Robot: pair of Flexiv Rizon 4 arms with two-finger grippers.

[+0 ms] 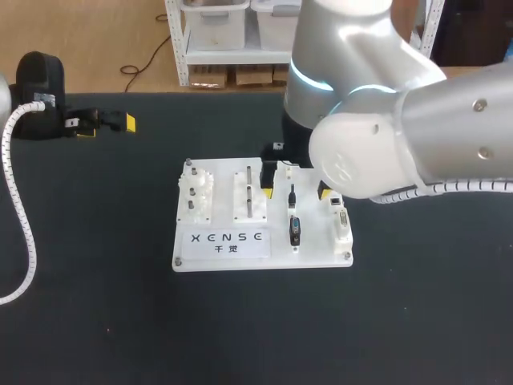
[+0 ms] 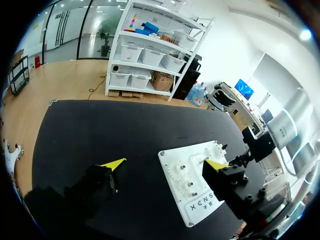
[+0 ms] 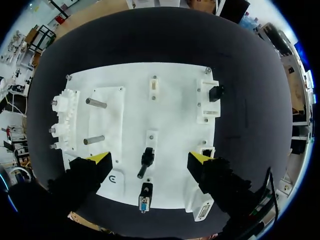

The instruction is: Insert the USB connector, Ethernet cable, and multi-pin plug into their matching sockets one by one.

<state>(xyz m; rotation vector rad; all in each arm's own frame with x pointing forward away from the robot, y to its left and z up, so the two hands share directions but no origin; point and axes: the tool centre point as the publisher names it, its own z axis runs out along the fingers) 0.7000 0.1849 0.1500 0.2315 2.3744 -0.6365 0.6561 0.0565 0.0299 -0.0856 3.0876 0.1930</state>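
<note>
A white socket board (image 1: 240,245) lies mid-table. My right gripper (image 3: 150,158) hangs open above it, its fingers straddling a black USB connector (image 3: 146,160) that lies on the board without touching it. A blue-faced multi-pin plug (image 3: 144,202) lies just in front of the USB connector, toward the wrist. A black plug (image 3: 216,92) sits in a white block near the board's far edge. In the head view the USB connector (image 1: 292,195) and multi-pin plug (image 1: 295,230) lie in line, and my right arm (image 1: 385,136) partly hides its own gripper. My left gripper (image 1: 104,123) is open and empty at the far left.
The board carries white gears (image 1: 195,192), two upright pegs (image 1: 249,192) and a white socket block (image 1: 341,220) at its right edge. In the left wrist view the board (image 2: 200,200) lies to the right of the left gripper (image 2: 165,163). Black mat surrounds the board.
</note>
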